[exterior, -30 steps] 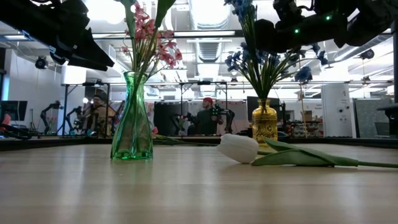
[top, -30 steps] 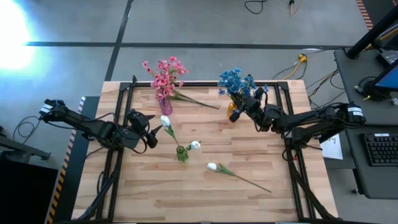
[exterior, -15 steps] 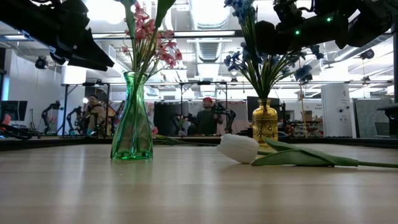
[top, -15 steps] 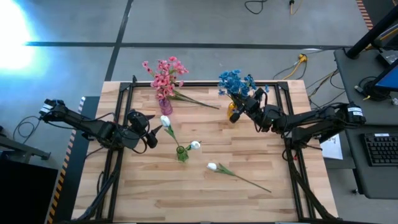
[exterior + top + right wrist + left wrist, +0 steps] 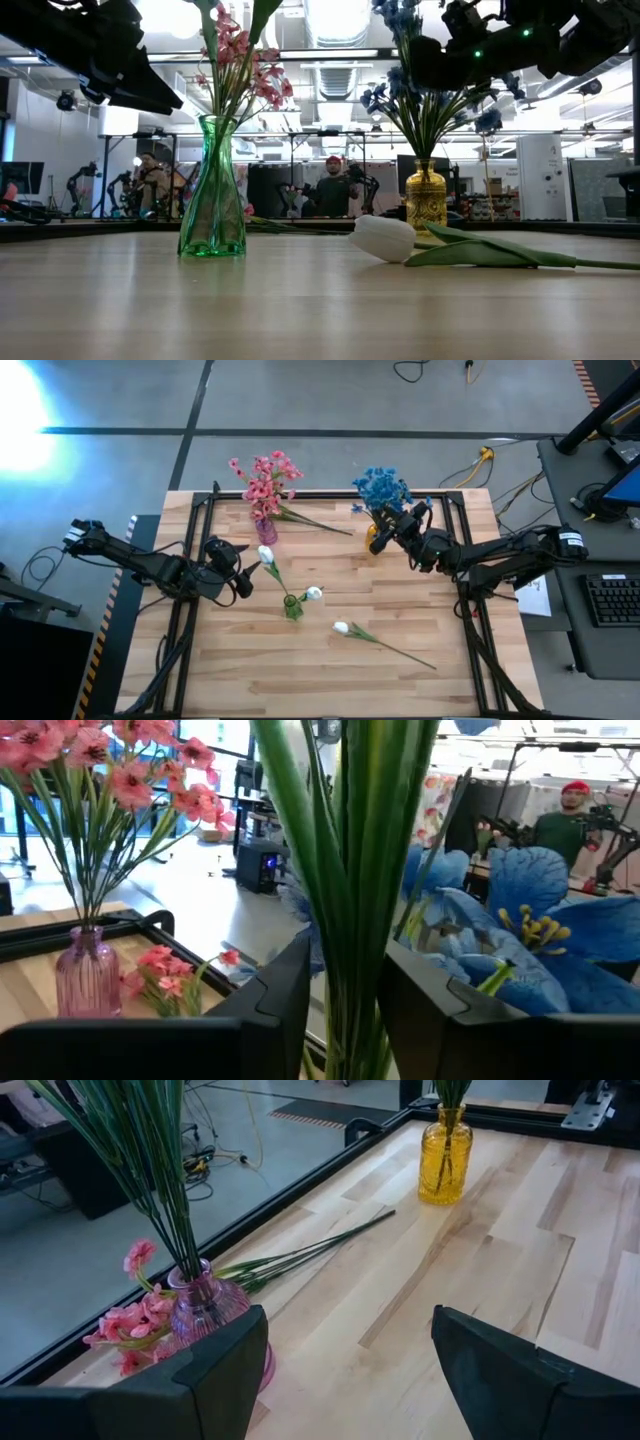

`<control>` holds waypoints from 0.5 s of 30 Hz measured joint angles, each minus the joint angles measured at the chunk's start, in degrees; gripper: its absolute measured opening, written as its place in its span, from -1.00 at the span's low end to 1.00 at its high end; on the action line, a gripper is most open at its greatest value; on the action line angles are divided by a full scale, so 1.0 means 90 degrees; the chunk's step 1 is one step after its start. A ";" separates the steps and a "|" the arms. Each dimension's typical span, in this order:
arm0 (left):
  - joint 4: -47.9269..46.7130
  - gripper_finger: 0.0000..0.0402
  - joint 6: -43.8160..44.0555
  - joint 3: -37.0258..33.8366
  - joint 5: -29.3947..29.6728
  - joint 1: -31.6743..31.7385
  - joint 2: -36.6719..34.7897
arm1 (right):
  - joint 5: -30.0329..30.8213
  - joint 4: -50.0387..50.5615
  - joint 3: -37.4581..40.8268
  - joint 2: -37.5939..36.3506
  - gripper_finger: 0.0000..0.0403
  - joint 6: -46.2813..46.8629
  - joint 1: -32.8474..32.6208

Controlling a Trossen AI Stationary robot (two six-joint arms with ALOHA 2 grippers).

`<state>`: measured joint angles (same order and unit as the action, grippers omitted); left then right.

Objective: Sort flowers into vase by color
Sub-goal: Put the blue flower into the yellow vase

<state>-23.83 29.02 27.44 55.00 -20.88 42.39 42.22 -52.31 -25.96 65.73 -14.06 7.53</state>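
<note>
My right jaws (image 5: 345, 1010) are opening around the blue flowers' (image 5: 381, 487) stems above the yellow vase (image 5: 374, 538) near the counter's far edge; my left jaws (image 5: 345, 1370) hang released beside the pink vase (image 5: 205, 1308).

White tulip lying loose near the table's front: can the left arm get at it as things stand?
Probably yes: the left pincer is open and empty, and bare table lies between it and the white tulip; only the green vase stands nearby.

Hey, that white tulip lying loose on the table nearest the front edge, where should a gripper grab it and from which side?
Grip the white tulip on its thin green stem, partway along rather than at the soft bloom. It lies flat on the table with bare wood around it, so come straight down from above, fingers set across the stem's line.
</note>
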 joint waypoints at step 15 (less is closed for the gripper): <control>-0.0025 0.33 0.0000 0.0000 0.0000 -0.0002 0.0000 | -0.0005 -0.0017 -0.0108 -0.0002 -0.30 0.0172 0.0000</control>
<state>-24.05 29.02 27.44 55.00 -20.91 42.39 42.17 -52.47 -26.93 65.71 -12.51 7.53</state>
